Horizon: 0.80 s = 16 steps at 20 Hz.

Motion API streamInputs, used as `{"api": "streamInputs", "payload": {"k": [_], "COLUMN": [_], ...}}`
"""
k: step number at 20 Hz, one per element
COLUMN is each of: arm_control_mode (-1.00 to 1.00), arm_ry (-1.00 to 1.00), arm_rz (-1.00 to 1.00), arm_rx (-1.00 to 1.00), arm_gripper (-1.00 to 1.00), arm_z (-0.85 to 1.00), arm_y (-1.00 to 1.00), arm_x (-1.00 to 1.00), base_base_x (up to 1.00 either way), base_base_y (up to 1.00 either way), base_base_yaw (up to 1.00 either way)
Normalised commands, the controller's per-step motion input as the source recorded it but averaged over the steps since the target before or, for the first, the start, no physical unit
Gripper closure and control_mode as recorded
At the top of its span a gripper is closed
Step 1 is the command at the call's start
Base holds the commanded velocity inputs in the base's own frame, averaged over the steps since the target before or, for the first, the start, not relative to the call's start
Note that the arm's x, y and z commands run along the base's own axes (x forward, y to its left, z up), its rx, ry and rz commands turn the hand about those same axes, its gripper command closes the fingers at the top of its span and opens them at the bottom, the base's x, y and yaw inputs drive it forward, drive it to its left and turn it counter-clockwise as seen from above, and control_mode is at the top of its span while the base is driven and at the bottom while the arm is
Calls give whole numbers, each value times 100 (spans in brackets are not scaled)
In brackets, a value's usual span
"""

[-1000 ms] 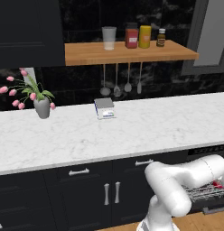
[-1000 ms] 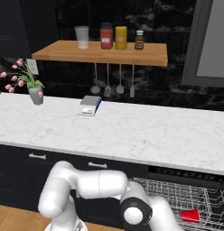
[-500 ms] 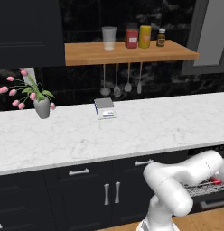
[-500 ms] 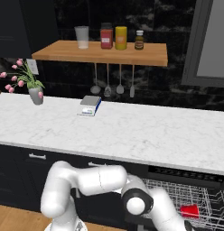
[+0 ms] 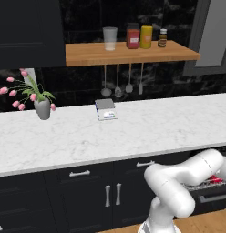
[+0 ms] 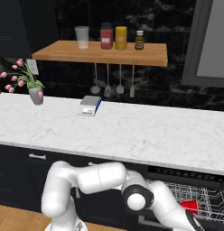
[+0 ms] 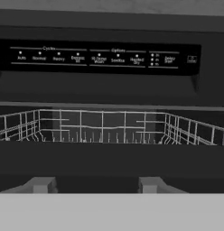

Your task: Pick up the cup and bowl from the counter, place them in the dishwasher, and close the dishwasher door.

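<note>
The white arm bends down from its base and reaches low, forearm stretched toward the open built-in dark dishwasher [image 6: 186, 173] under the long white marble counter [image 6: 132, 131]. The gripper [image 7: 93, 184] faces the appliance squarely; its two pale grey fingertips [image 7: 41, 184] stand apart with nothing between them. Ahead of the fingers lies the silver wire rack [image 7: 105, 126], above it the black control strip [image 7: 100, 56]. The small red cup [image 6: 189, 206] sits in the rack beside the forearm.
</note>
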Motion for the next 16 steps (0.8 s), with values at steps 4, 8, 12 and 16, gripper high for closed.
{"api": "streamInputs", "payload": {"k": [4,8,12,16], "arm_control_mode": [-100,-100,-100,-100], "arm_ry": [-19,-15,-8,-5], "arm_rz": [20,15,13,14], "arm_rx": [10,6,2,1], "arm_gripper": [-100,-100,-100,-100], "arm_z": [0,0,0,0], "arm_y": [0,6,5,6], "arm_x": [100,100,100,100], "base_base_x": [0,0,0,0], "base_base_y": [0,0,0,0], "base_base_yaw": [0,0,0,0]}}
